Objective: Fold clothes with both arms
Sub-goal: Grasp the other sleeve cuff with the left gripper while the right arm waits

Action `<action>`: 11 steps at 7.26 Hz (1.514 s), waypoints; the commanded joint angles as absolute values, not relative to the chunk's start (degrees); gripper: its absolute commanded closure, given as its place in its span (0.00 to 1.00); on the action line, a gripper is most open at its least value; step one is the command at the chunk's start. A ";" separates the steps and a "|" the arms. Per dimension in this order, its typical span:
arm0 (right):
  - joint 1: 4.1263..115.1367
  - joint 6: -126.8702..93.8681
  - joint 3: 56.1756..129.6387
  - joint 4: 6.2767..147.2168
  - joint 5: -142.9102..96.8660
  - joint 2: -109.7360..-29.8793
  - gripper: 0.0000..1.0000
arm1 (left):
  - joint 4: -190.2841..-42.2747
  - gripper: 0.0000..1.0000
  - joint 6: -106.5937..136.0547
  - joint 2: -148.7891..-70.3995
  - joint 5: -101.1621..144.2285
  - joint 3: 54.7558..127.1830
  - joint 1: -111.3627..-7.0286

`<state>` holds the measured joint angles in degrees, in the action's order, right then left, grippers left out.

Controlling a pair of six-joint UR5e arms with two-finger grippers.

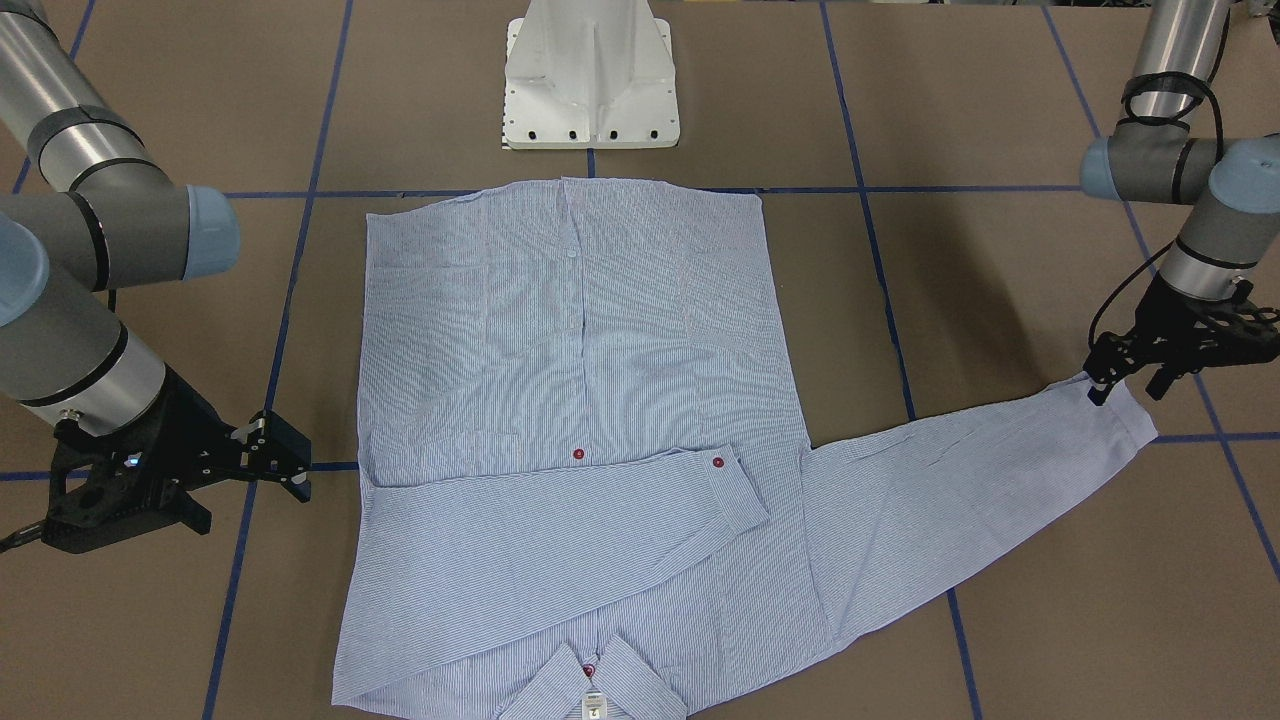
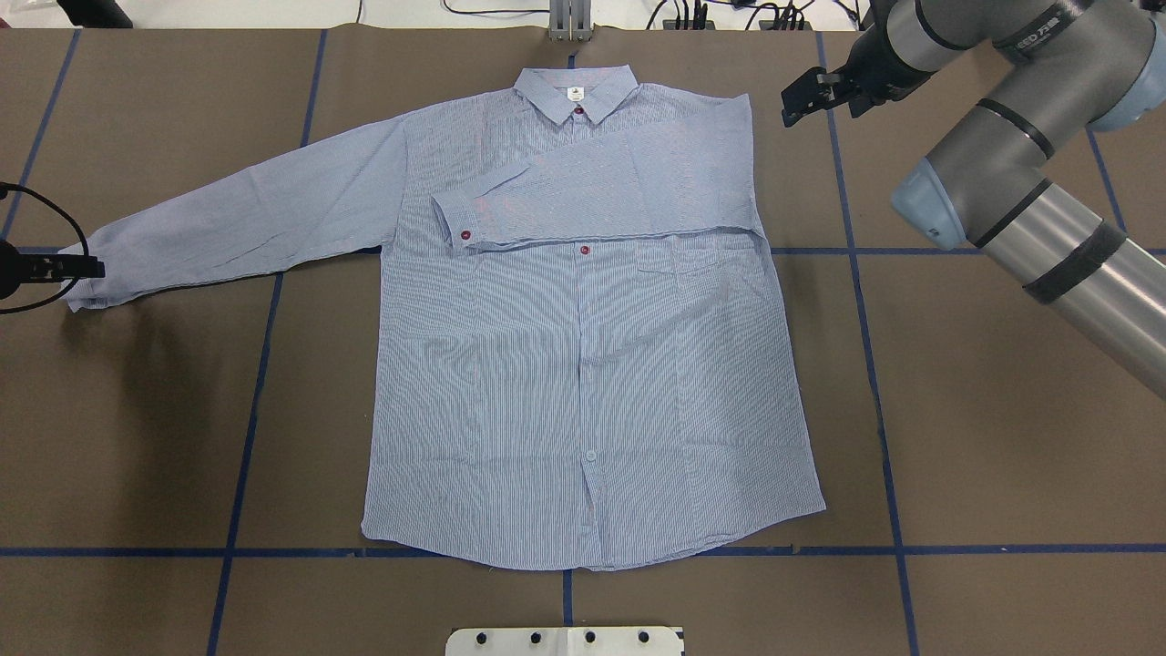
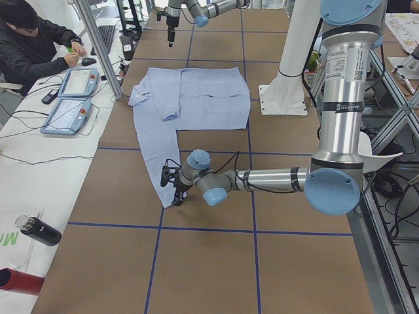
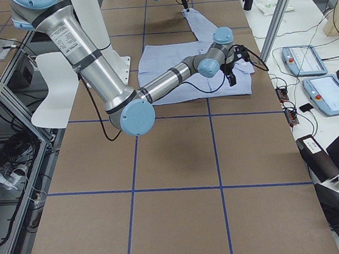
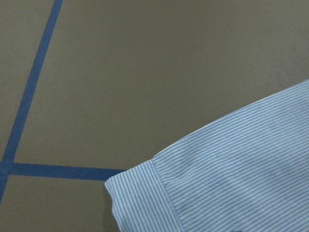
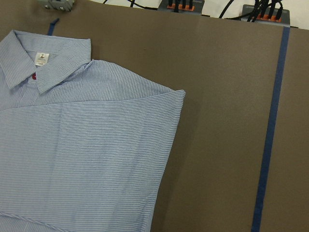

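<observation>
Shirt (image 2: 583, 364) points away (collar (image 2: 576, 91) far); right claw (image 1: 298, 472) seemingly gapes empty, left claw (image 2: 89, 268) unclear.

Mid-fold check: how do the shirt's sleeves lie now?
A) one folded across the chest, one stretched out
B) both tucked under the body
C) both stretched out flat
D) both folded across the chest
A: the folded sleeve lies across the chest of the shirt, while the other sleeve stretches out, its cuff at the left gripper.

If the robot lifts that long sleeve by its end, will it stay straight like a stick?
Probably not: the sleeve is thin cloth lying flat and creased, so it should droop. The other sleeve lies folded over the shirt, so it likely bends easily.
</observation>
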<state>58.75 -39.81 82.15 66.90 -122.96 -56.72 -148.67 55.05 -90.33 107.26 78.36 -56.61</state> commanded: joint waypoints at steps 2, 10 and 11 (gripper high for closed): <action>58.62 -39.81 82.18 66.88 -122.87 -56.69 0.00 | -148.36 0.22 55.19 -90.18 107.23 78.22 -56.60; 58.27 -39.73 82.18 66.88 -121.82 -56.87 0.00 | -148.27 0.35 55.28 -89.74 107.14 77.87 -55.11; 58.36 -39.73 82.18 66.88 -121.82 -56.87 0.00 | -148.27 0.45 55.28 -89.74 107.14 77.87 -55.11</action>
